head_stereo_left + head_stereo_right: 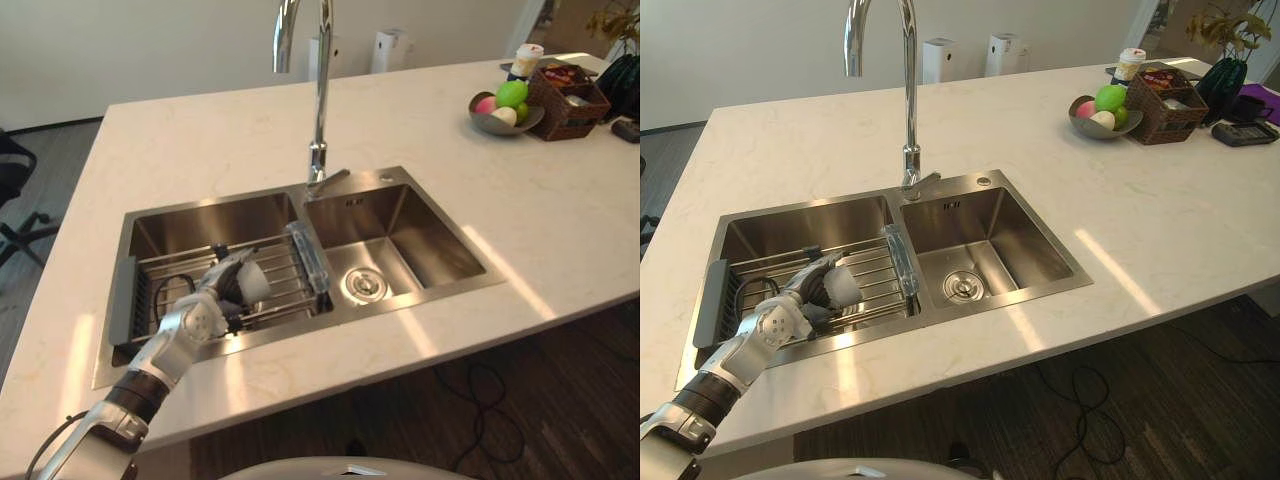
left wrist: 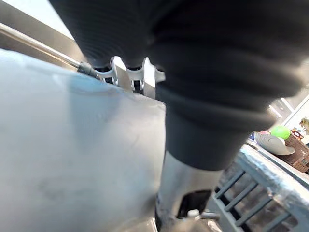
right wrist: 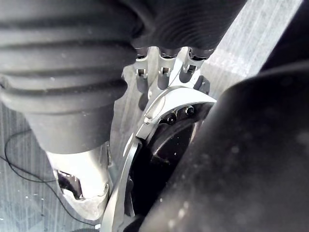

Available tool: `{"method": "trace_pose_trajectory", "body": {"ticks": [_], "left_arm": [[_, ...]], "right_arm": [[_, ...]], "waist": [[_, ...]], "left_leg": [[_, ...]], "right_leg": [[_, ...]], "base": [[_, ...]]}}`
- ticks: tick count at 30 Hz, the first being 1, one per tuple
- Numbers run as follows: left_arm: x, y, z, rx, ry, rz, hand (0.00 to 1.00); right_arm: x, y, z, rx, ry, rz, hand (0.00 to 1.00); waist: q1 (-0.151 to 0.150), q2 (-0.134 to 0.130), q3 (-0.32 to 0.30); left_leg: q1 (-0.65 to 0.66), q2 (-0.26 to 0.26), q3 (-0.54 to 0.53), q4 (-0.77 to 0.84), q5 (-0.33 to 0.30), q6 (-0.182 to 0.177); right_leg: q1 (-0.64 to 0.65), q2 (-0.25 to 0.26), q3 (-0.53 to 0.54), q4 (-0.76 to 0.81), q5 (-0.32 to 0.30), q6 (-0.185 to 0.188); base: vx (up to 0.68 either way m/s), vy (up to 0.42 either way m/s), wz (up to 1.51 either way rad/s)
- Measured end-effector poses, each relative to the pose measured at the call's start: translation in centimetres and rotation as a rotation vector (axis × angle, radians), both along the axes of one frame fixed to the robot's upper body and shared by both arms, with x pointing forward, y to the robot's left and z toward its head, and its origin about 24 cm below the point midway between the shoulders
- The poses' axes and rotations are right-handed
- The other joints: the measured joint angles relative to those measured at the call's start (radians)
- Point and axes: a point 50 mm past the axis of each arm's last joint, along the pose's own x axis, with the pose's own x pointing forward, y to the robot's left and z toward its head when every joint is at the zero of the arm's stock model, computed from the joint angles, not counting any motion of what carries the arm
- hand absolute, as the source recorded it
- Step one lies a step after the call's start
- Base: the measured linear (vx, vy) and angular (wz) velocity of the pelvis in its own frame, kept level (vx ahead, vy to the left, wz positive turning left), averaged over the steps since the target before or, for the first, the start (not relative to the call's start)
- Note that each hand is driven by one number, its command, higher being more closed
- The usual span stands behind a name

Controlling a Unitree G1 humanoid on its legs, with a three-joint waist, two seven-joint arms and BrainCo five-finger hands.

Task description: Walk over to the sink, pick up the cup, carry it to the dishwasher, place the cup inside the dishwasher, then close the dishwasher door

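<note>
The left robot hand point(image 1: 205, 305) is located inside the left basin of the sink point(image 1: 440, 240), above the wire drying rack point(image 1: 285, 258) that is set across that basin. The pale, translucent cup point(image 1: 255, 283) is beside this robot hand but not yet grasped: the fingers and the thumb are spread open. In the left wrist view, the cup wall point(image 2: 72, 154) is seen directly against the palm. The right robot hand point(image 3: 164, 72) is seen in the right wrist view, and nothing is seen in it; it is released. The sink is recessed in a light stone counter point(image 1: 200, 140). A tall curved faucet point(image 1: 320, 90) is mounted behind the divider between the two basins. A round drain point(image 1: 366, 285) is located in the floor of the right basin. At the far right end of the counter, a grey fruit bowl point(image 1: 485, 120) with green, pink and pale fruit is placed just beside a dark wicker basket point(image 1: 560, 120). A dark wooden floor point(image 1: 560, 420) is visible beyond the near edge of the counter.
</note>
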Motion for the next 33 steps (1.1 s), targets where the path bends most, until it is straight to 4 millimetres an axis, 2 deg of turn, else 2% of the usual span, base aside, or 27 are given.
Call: {"method": "trace_pose_trajectory", "body": {"ticks": [4, 13, 19, 24, 33], "left_arm": [[0.2, -0.2, -0.5, 0.113, 0.040, -0.024, 0.00], [1.3, -0.6, -0.8, 0.150, 0.191, 0.020, 0.00], [2.0, -0.7, -1.4, 0.201, 0.283, 0.027, 0.00], [2.2, -0.8, -1.5, 0.185, 0.303, 0.047, 0.00], [2.5, -0.3, -2.1, 0.044, 0.321, 0.162, 0.00]], "right_arm": [[0.0, 0.0, 0.0, 0.000, -0.001, 0.002, 0.00], [0.0, -0.3, 0.1, -0.011, 0.009, 0.049, 0.00], [0.1, -0.6, 0.2, -0.022, 0.010, 0.080, 0.00], [0.2, -0.7, 0.2, -0.027, 0.005, 0.093, 0.00], [0.2, -0.9, 0.2, -0.040, 0.004, 0.113, 0.00]], "waist": [[0.000, 0.000, 0.000], [-0.011, 0.001, 0.000], [-0.024, 0.012, -0.001], [-0.027, 0.012, -0.001], [-0.030, 0.019, 0.001]], "left_leg": [[0.000, 0.002, 0.003, 0.001, -0.001, -0.002], [0.000, 0.006, 0.006, 0.015, -0.012, -0.006], [0.001, 0.010, 0.006, 0.015, -0.015, -0.013], [0.002, 0.016, 0.011, 0.014, -0.013, -0.017], [0.002, 0.019, 0.011, 0.013, -0.009, -0.020]], "right_leg": [[-0.002, 0.002, 0.002, 0.000, 0.000, 0.000], [0.006, 0.005, 0.004, 0.000, -0.003, -0.004], [0.010, 0.010, 0.006, 0.000, -0.002, -0.006], [0.010, 0.017, 0.012, 0.000, -0.004, -0.009], [0.011, 0.020, 0.014, 0.000, -0.002, -0.011]], "base": [[-0.01, -0.012, -0.01], [-0.04, -0.014, -0.01], [-0.03, -0.015, 0.00], [-0.02, -0.017, -0.03], [0.00, 0.000, 0.00]]}}
